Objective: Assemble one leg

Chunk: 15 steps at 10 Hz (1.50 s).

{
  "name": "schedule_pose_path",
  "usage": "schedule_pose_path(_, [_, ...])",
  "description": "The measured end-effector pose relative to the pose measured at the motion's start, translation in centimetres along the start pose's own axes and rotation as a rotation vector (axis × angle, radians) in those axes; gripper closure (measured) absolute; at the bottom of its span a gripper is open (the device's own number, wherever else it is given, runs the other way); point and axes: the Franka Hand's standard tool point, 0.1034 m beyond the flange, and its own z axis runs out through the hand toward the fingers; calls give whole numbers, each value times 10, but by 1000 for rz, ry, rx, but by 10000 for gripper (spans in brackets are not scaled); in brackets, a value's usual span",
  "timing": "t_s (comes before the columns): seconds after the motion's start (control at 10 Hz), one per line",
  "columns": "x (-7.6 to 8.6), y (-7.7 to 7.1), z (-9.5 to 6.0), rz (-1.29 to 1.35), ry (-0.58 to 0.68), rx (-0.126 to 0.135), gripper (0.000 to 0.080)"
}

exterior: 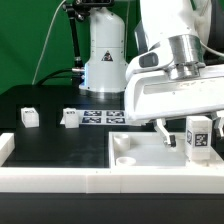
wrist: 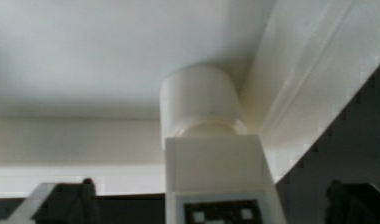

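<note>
table (exterior: 50,140): black, carries everything.

panel (exterior: 150,152): big white tray-like square, flat on the table at the front, toward the exterior view's right, rim up. Two corner holes show empty, at the corners on the exterior view's left.

hand (wrist: 213,202): hangs pointing down over the panel's near corner on the exterior view's right. It is spread. In the wrist view each of the fingers (wrist: 66,200) stands off the leg with a pale gap between, so nothing is pinched.

leg (exterior: 200,135): upright on the panel at that corner, tag toward the exterior camera, centred between the fingers.

Key relation: the leg's long axis is vertical, at a slant to the hand's approach axis. The wrist view looks down it at a slant, with the tagged square block nearest and the round section beyond. The far end sits against the panel floor, just beside the rim wall. The leg hides its own seat, so I can't tell whether it is in a hole.

My read: no sideways offset to fix. The next move is probably to close on the block and turn about that axis. The rim wall sits close on one side, so a finger could foul it.

A loose leg (exterior: 28,116) and a second loose leg (exterior: 70,119) lie well apart from the hand, near the marker board (exterior: 100,117).
</note>
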Motion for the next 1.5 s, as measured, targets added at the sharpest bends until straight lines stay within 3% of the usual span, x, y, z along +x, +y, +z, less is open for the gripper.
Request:
schedule_pose_path(0.6, [31, -3, -24, -3, -43, 20, 150])
schedule_pose_path(0.7, [31, -4, -20, 2, -91, 33, 150])
schedule_pose_path(0.9, [34, -11, -17, 26, -303, 87, 150])
schedule_pose_path(1.3, [32, -5, -14, 41, -597, 158, 150])
schedule_pose_path(1.4, [38, 0, -10, 45, -539, 140, 150])
schedule_pose_path(1.5, [31, 0, -10, 67, -533, 128, 150])
